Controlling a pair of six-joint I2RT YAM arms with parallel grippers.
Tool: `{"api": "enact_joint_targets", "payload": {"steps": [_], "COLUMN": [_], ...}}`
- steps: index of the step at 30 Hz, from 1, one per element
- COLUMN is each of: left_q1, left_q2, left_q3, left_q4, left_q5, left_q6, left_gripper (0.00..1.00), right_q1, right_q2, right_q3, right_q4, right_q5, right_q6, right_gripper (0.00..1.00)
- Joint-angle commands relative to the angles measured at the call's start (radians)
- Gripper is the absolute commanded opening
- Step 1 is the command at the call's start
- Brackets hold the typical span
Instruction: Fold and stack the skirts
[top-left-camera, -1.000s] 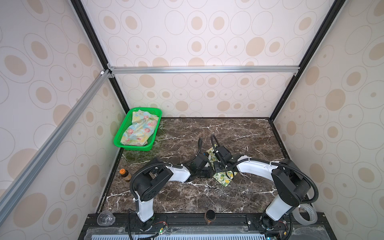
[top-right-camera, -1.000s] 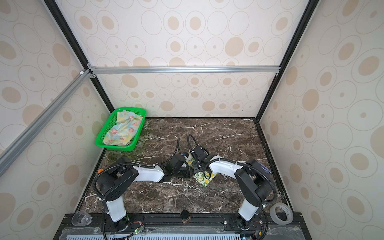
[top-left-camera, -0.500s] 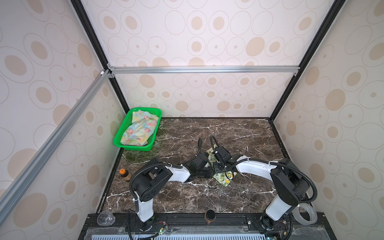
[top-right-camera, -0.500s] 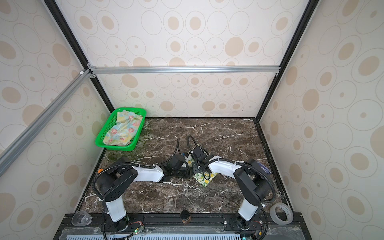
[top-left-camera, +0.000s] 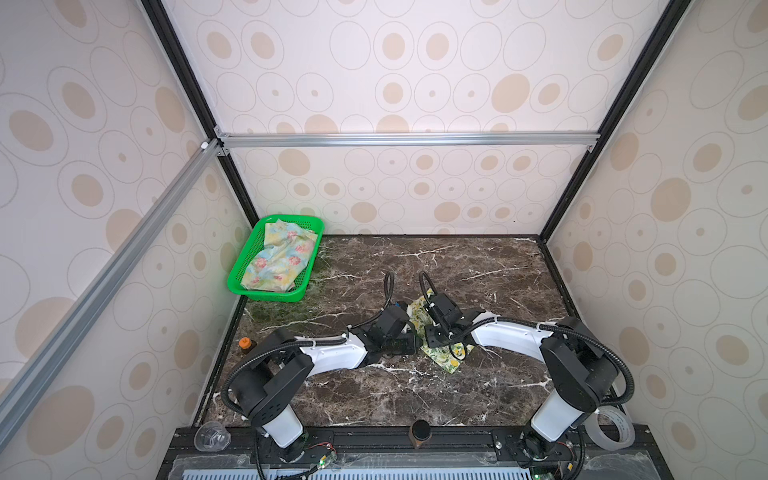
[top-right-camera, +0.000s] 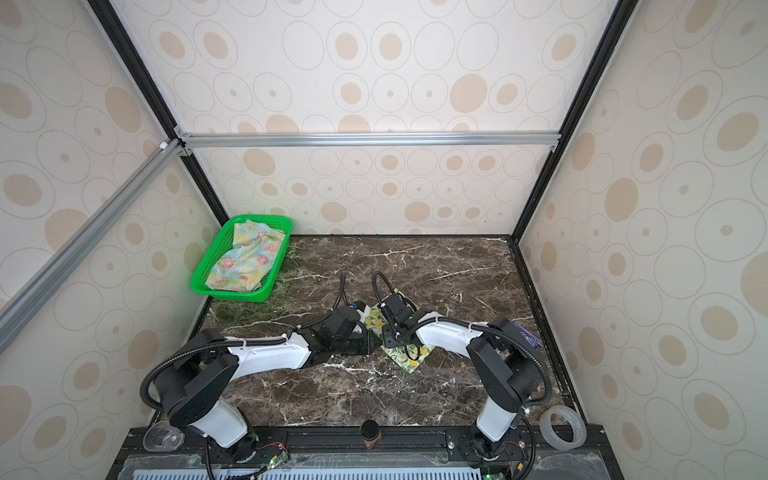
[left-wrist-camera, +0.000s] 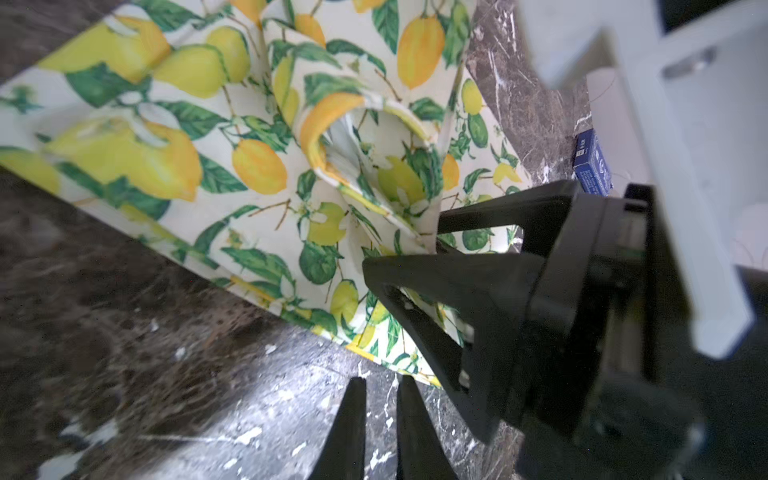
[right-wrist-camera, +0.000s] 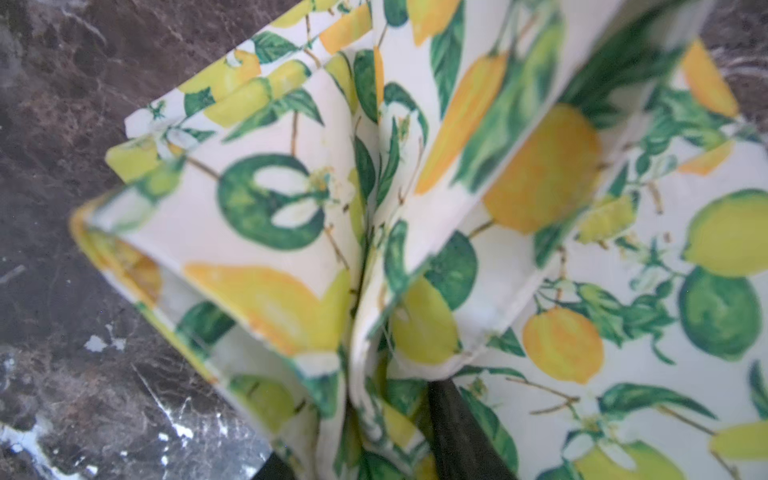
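The cream lemon-print skirt (top-left-camera: 446, 357) (top-right-camera: 409, 357) lies folded on the marble table between both arms. My right gripper (right-wrist-camera: 357, 424) (left-wrist-camera: 401, 239) is open, fingers apart on either side of a raised fold of that skirt (right-wrist-camera: 291, 232). My left gripper (left-wrist-camera: 381, 380) hovers just off the skirt's edge (left-wrist-camera: 257, 166) over bare marble, its fingers only a narrow gap apart, holding nothing. In both top views the two grippers (top-left-camera: 417, 343) (top-right-camera: 390, 338) meet tip to tip over the skirt. The pastel flowered skirt (top-left-camera: 280, 259) (top-right-camera: 245, 259) lies crumpled in the green basket (top-left-camera: 266, 293).
The basket (top-right-camera: 228, 293) stands at the back left corner. A small orange-capped bottle (top-left-camera: 245, 344) sits by the left wall, a blue box (top-right-camera: 525, 336) by the right arm. A clear cup (top-left-camera: 212, 435), dark cylinder (top-left-camera: 420, 432) and tape roll (top-left-camera: 610, 428) line the front rail.
The right gripper's jaws have spread apart around the lemon skirt's fold. The right arm has stayed almost in place, the left arm has drawn back to the left, and the left gripper is unchanged.
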Motion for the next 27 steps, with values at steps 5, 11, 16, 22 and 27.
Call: {"api": "enact_joint_targets", "payload": {"steps": [5,11,16,22,27], "left_q1": [0.058,0.079,0.082,0.081,0.083], "left_q2": [-0.083,-0.067,-0.012,0.114,0.204], "left_q3": [0.011,0.068,0.146,0.26,0.307], "left_q4": [-0.099,-0.127,-0.125,-0.1,-0.071], "left_q5": [-0.069,-0.079,-0.071,-0.034,-0.027], "left_q6": [0.018,0.064,0.1,0.128,0.122], "left_gripper": [0.17,0.18,0.22,0.23,0.22], "right_q1": [0.016,0.015,0.014,-0.008,-0.055], "right_q2": [-0.097,-0.181,-0.252,-0.246,-0.239], "right_q3": [-0.007,-0.012,-0.033,-0.052,-0.118], "right_q4": [-0.03,-0.051,-0.07,-0.076,-0.023], "right_q5": [-0.054,-0.089,-0.077,-0.076,-0.131], "right_q6": [0.029,0.041,0.039,0.013,0.029], "right_gripper": [0.45,0.47,0.49,0.38,0.22]}}
